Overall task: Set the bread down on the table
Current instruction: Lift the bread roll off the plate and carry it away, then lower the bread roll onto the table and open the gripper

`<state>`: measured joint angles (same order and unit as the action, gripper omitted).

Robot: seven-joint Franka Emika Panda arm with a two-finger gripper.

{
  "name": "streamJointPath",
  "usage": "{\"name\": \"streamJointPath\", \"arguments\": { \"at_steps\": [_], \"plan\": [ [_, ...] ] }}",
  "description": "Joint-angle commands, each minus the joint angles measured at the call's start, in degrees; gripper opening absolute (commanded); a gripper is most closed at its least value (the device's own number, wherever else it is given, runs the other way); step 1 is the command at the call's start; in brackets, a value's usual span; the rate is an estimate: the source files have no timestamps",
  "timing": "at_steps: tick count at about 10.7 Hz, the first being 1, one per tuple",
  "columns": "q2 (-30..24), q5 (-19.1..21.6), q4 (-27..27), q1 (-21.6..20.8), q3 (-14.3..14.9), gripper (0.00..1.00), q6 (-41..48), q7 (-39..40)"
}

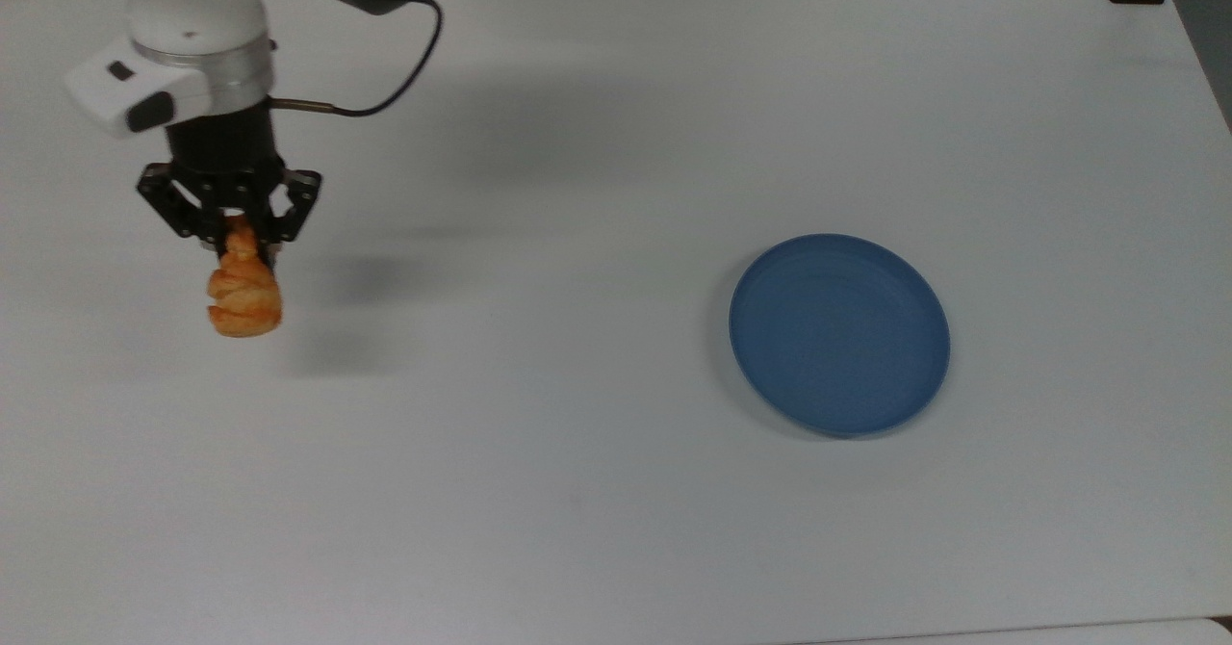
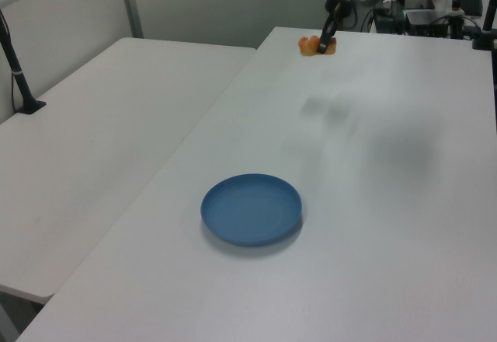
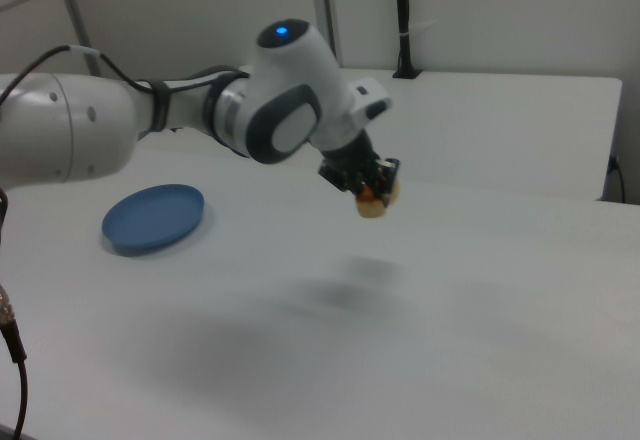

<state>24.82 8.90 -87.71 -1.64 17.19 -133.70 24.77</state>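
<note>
The golden-orange bread (image 1: pixel 243 291) hangs in the air at the top view's far left, pinched at its upper end by my gripper (image 1: pixel 231 231), which is shut on it. Its shadow falls on the white table (image 1: pixel 577 193) just to its right. In the left view the bread (image 2: pixel 311 45) and gripper (image 2: pixel 328 44) are far back over the table (image 2: pixel 373 202). The right view shows the bread (image 3: pixel 375 200) held well above the table (image 3: pixel 420 330) under the gripper (image 3: pixel 364 187).
An empty round blue plate (image 1: pixel 839 333) lies on the table at the top view's right, far from the bread; it also shows as the plate (image 2: pixel 251 208) and the plate (image 3: pixel 153 217). A second white table (image 2: pixel 85 140) adjoins in the left view.
</note>
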Motion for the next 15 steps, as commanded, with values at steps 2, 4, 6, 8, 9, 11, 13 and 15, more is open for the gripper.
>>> {"name": "streamJointPath", "arguments": {
  "at_steps": [2,4,6,8,9,11,13,15],
  "plan": [
    [2.4,7.8,-1.1,5.7,0.3,0.31,-6.6,11.4],
    [5.0,9.0,-1.0,7.7,0.1,0.31,-9.8,11.5],
    [7.3,11.6,-1.1,7.9,0.0,0.31,-15.2,11.4],
    [10.8,13.2,-1.0,7.8,-0.3,0.31,-20.0,11.0],
    [12.2,13.2,-1.0,7.8,-0.5,0.31,-22.7,10.9],
    [14.3,13.3,-1.0,7.7,-0.7,0.31,-25.0,10.8],
    [15.0,13.3,-1.0,7.7,-0.9,0.34,-25.2,10.3],
    [15.6,13.4,-1.0,7.7,-1.1,0.37,-27.1,9.9]
  ]
}}
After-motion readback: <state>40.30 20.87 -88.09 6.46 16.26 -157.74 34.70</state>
